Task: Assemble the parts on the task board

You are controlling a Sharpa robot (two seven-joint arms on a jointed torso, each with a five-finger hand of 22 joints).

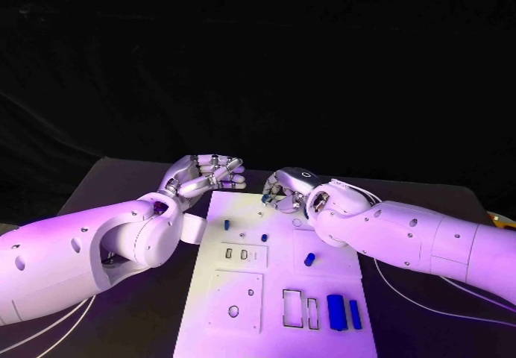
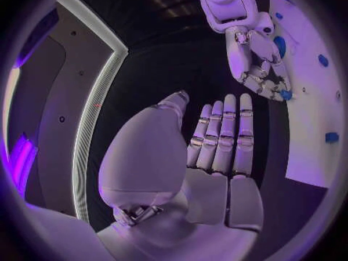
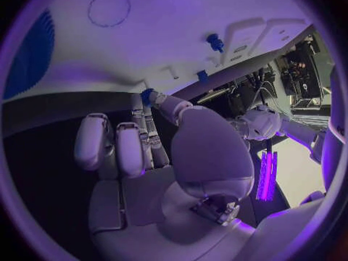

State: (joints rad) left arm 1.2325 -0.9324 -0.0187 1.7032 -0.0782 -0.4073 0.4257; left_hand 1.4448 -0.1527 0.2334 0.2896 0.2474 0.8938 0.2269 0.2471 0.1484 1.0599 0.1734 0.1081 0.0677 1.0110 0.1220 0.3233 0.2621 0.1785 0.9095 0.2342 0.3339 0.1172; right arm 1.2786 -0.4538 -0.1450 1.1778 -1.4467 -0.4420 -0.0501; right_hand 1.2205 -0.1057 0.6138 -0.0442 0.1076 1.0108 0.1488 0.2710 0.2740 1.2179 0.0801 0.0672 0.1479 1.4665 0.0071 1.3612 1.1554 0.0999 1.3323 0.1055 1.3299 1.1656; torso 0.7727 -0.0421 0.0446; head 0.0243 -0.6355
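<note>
**Right robot hand pinches a part at the board's far edge**

Upper centre of the head view, the right robot hand (image 1: 285, 188) pinches a small blue part (image 3: 147, 94) over the task board (image 1: 242, 298), seemingly ready for insertion. The left robot hand (image 1: 206, 174) waits open, empty, beside it.

Right hand (image 3: 156, 156) at task board (image 3: 181, 35) edge, small blue part (image 3: 147, 95) pinched at fingertips; several other blue parts (image 3: 214, 42) on board.
</note>
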